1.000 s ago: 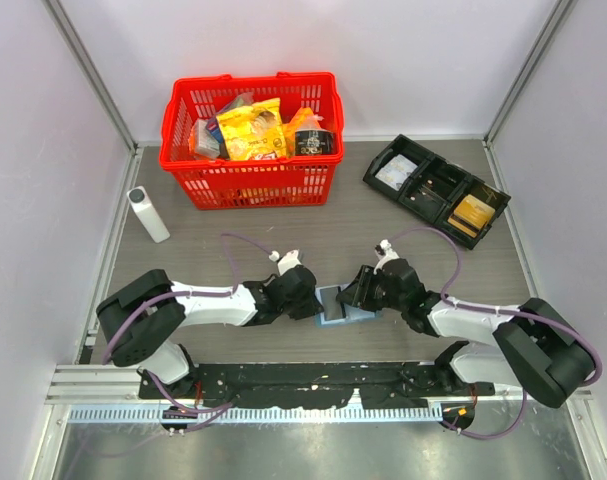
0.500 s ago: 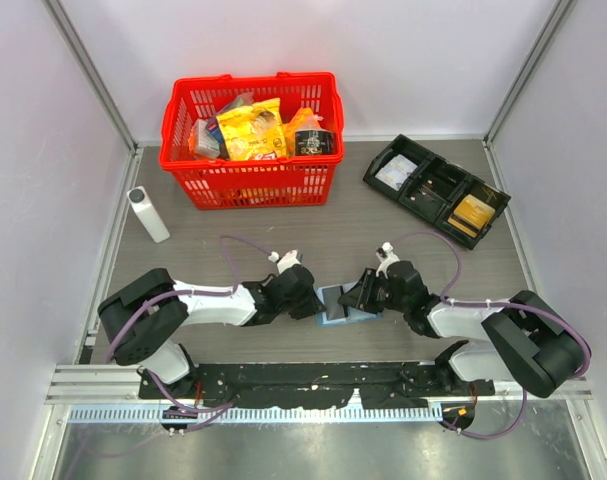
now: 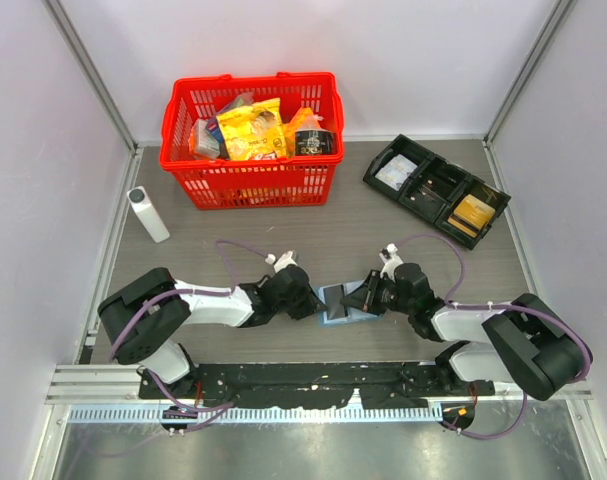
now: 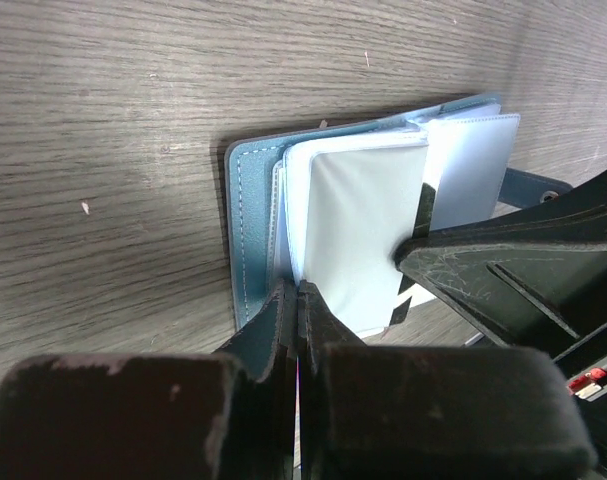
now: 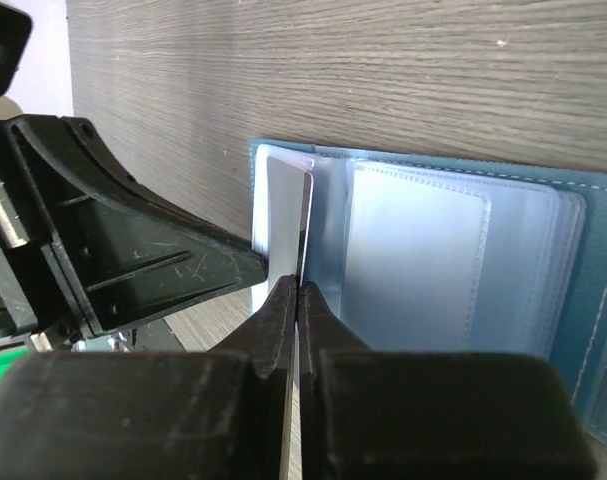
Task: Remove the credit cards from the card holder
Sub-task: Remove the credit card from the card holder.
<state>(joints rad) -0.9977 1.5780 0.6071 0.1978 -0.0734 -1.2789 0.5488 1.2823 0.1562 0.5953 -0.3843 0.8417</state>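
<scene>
The blue card holder (image 3: 335, 308) lies open on the wood table between both grippers, its pale sleeves (image 5: 423, 260) fanned out. My left gripper (image 4: 298, 290) is shut on the holder's near edge, where the teal cover (image 4: 245, 230) meets the sleeves. My right gripper (image 5: 301, 285) is shut on the edge of a thin, stiff credit card (image 5: 283, 215) standing up out of the sleeves. Its face looks pale here, and a dark strip shows along its edge in the left wrist view. From above, the left gripper (image 3: 315, 303) and right gripper (image 3: 356, 299) nearly meet over the holder.
A red basket (image 3: 251, 182) of packets stands at the back. At the back right is a black compartment tray (image 3: 435, 188) holding tan cards (image 3: 473, 212). A white cylinder (image 3: 148, 214) lies at the left. A black rail runs along the near edge.
The right gripper's fingers have closed from well apart onto the card's edge and shifted slightly right. The left gripper stays clamped on the holder.
</scene>
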